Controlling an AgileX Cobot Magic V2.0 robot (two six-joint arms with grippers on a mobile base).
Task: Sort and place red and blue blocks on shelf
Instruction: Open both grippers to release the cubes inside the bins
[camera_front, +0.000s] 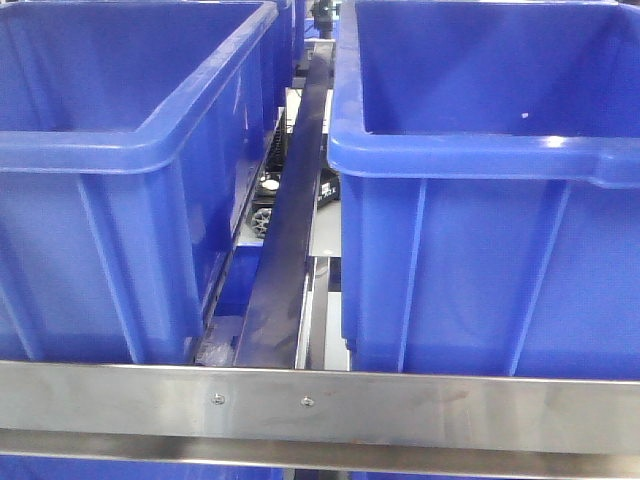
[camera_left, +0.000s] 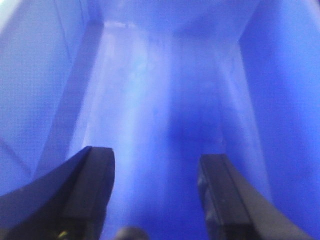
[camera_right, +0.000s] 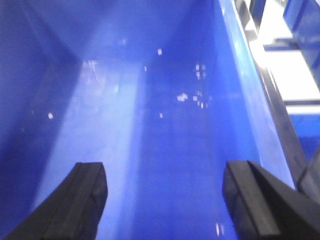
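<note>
No red or blue block shows in any view. My left gripper (camera_left: 156, 160) is open, its two black fingers wide apart over the bare floor of a dark-blue bin (camera_left: 165, 90). My right gripper (camera_right: 165, 172) is open too, with nothing between its fingers, pointing into another dark-blue bin (camera_right: 150, 110) whose floor is bare. In the front view neither gripper appears; the left bin (camera_front: 120, 150) and the right bin (camera_front: 480, 150) stand side by side on the shelf.
A steel shelf rail (camera_front: 320, 405) runs across the front below both bins. A dark bar (camera_front: 290, 230) runs back through the narrow gap between them. Shelf framing and more blue bins (camera_right: 300, 30) show past the right bin's rim.
</note>
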